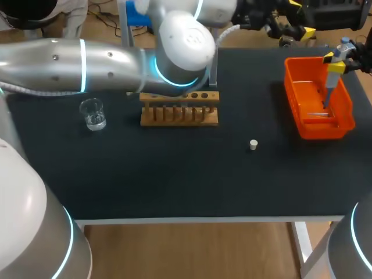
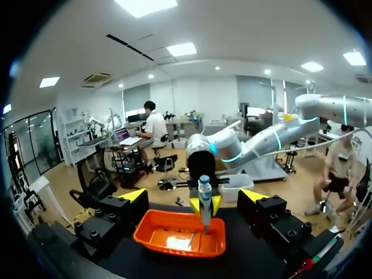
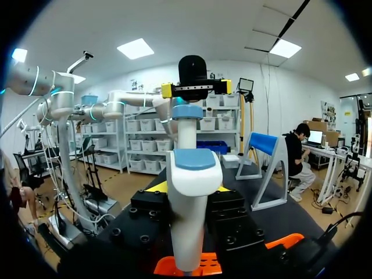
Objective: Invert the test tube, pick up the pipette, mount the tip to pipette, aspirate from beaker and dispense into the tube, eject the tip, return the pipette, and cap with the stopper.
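My right gripper [image 1: 334, 61] is shut on the white pipette [image 1: 329, 81] with a blue cap, holding it upright over the orange bin [image 1: 344, 116]; its lower end hangs inside the bin. In the right wrist view the pipette [image 3: 189, 192] fills the space between the fingers. My left gripper [image 1: 300, 17] hovers at the table's far edge, wide open and empty, facing the bin [image 2: 218, 247] and the pipette [image 2: 204, 187]. The wooden rack [image 1: 179, 115] stands mid-table, its back covered by my left arm; I cannot make out a tube in it. The white stopper [image 1: 253, 145] lies loose.
A glass beaker [image 1: 93, 114] with clear liquid stands to the left of the rack. Small pale pieces lie on the bin's floor. My left arm spans the table's back, from the left to past the rack.
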